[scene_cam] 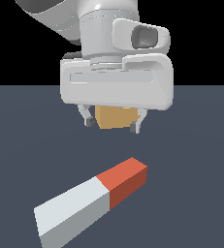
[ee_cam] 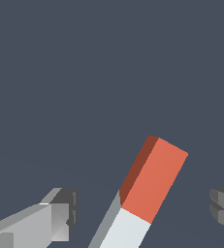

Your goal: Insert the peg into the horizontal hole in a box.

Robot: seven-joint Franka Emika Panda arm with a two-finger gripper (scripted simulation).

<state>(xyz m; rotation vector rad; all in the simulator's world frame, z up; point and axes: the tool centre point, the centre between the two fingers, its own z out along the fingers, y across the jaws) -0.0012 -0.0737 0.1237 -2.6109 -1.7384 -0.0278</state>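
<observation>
claw spread wide, holding nothing, hanging above the surface | peg lies flat below my fingers, untouched; box behind my claw | peg looks stiff, smooth-faced, likely light | I judge a grip across the grey-white length best

Grey-white, red-ended peg lies flat; tan box beyond.
</observation>
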